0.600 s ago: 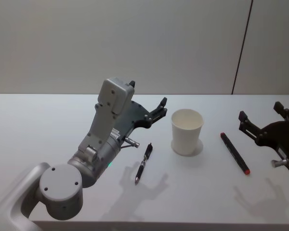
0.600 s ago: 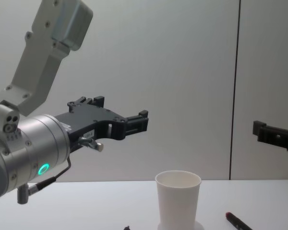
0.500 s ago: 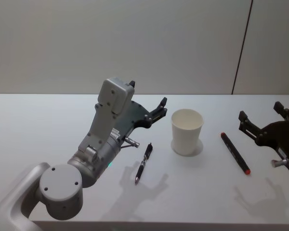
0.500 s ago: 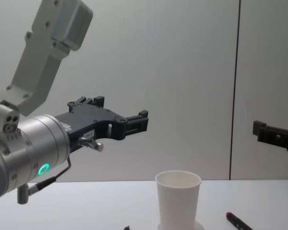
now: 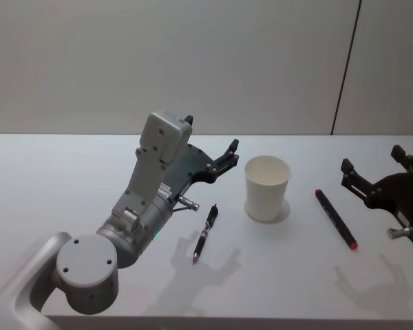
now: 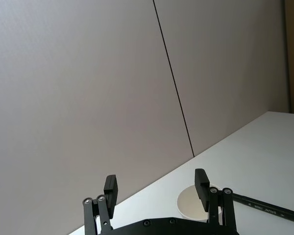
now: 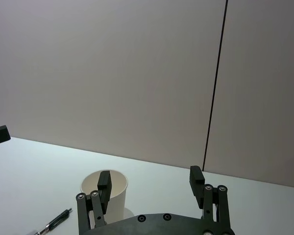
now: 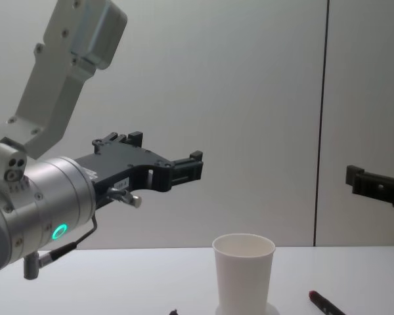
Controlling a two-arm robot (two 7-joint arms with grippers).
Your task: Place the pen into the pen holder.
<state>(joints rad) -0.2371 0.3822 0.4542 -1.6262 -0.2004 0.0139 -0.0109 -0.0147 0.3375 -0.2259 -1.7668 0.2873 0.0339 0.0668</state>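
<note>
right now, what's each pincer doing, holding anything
Left pincer: open, holding nothing.
Right pincer: open, holding nothing.

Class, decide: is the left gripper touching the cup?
Apart. The chest view shows the left gripper hanging well above the cup, with a plain gap between them.

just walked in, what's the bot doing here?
Nothing is gripped yet. The left tool hangs open above the white table, left of the white paper cup. The right tool, also open, is at the table's right side. A slim black pen lies left of the cup, a black red-tipped marker right of it.
</note>
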